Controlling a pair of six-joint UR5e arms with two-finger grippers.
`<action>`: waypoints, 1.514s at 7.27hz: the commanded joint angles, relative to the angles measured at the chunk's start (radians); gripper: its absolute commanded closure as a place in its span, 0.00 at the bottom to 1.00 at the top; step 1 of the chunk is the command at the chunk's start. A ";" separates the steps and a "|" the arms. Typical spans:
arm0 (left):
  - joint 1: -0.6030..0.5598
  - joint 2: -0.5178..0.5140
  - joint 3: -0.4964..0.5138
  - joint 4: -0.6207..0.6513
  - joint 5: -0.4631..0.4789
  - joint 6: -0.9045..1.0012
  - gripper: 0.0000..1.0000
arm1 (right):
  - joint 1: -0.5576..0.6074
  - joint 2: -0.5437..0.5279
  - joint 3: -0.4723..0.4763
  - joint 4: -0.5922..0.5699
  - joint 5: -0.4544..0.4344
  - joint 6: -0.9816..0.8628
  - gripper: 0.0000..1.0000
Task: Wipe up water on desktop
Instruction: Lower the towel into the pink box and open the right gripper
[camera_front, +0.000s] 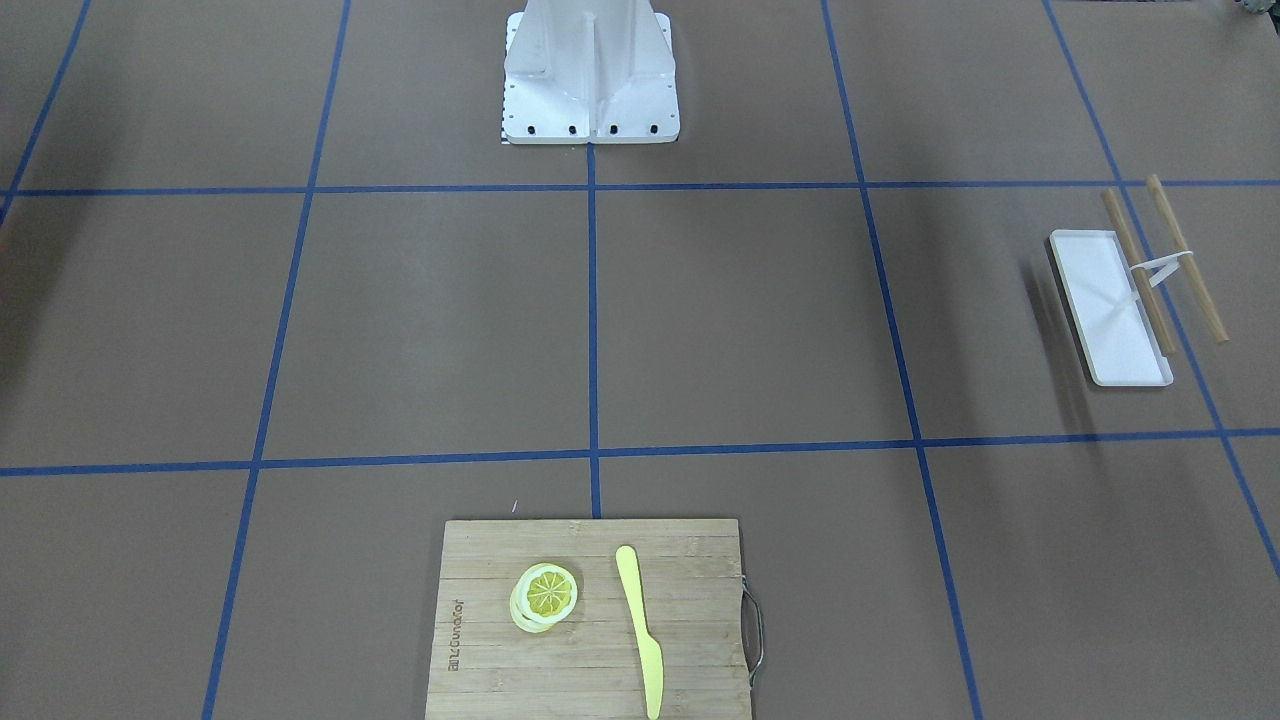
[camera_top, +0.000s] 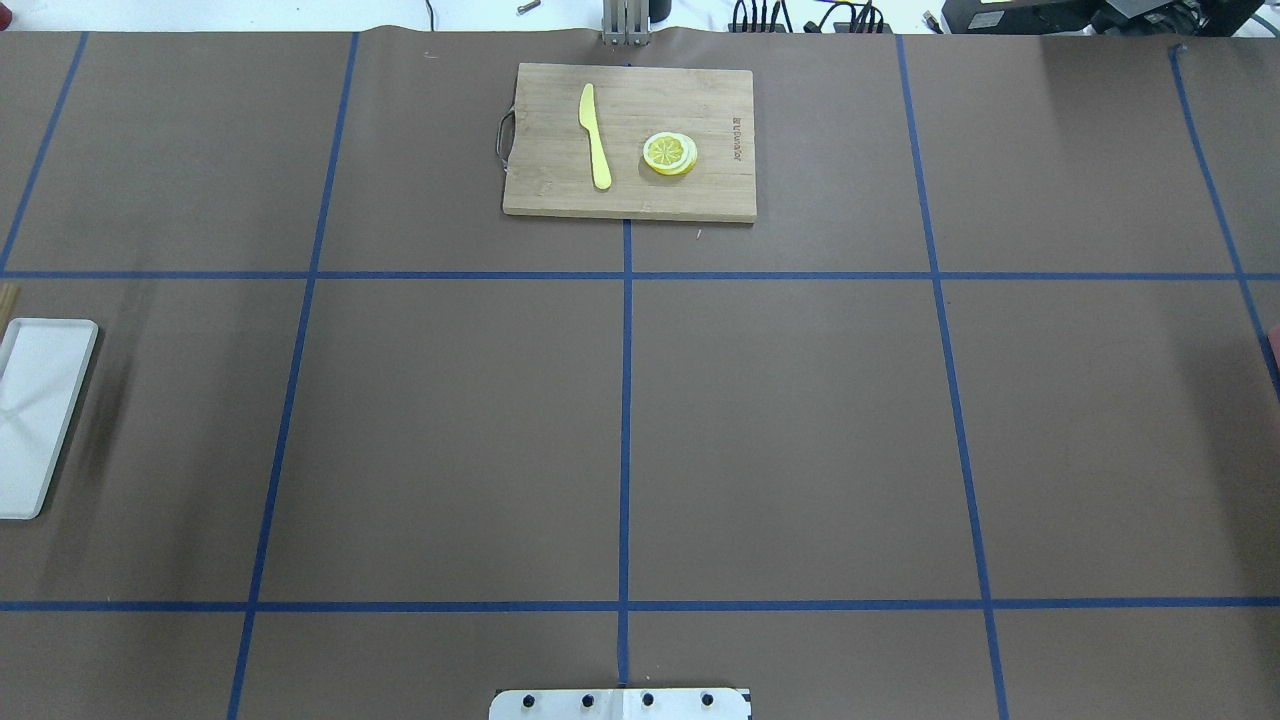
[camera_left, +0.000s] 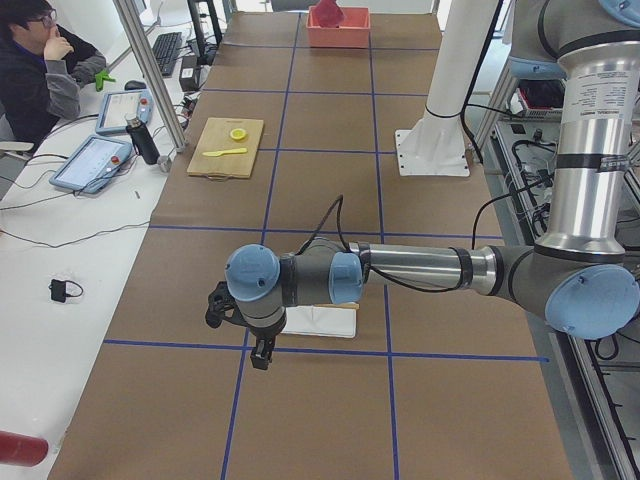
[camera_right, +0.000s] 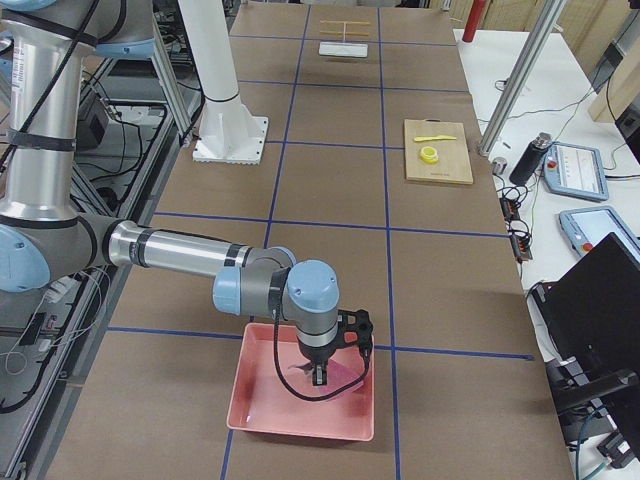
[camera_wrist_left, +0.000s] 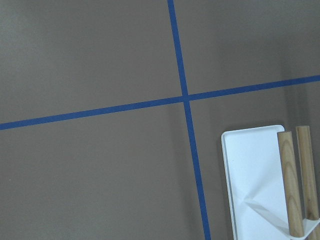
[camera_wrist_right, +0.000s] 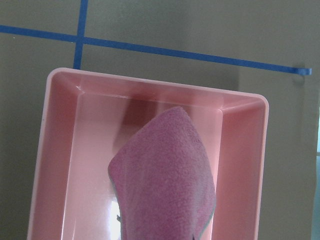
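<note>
The fuzzy pink cloth (camera_wrist_right: 165, 175) over the shallow pink plastic tray (camera_wrist_right: 60, 150) hangs from the right tool (camera_right: 320, 378). Its grip is closed on the cloth, and that of the left tool (camera_left: 262, 355) cannot be told.

white tray (camera_top: 40, 420) cut by edge, cloth (camera_wrist_right: 165, 175) cropped below

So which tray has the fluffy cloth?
The pink tray: the fluffy pink cloth shows inside its walls. The white tray has no cloth, only two wooden sticks along one long side.
</note>
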 joint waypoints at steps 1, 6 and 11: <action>0.000 0.000 0.003 0.000 0.000 -0.001 0.01 | -0.007 0.005 -0.009 0.019 0.005 0.003 0.01; 0.003 0.002 0.006 0.000 0.000 0.000 0.01 | -0.048 0.117 0.012 0.007 0.068 0.012 0.00; 0.003 0.002 0.010 0.000 0.000 0.000 0.01 | -0.081 0.091 -0.014 0.007 0.077 0.089 0.00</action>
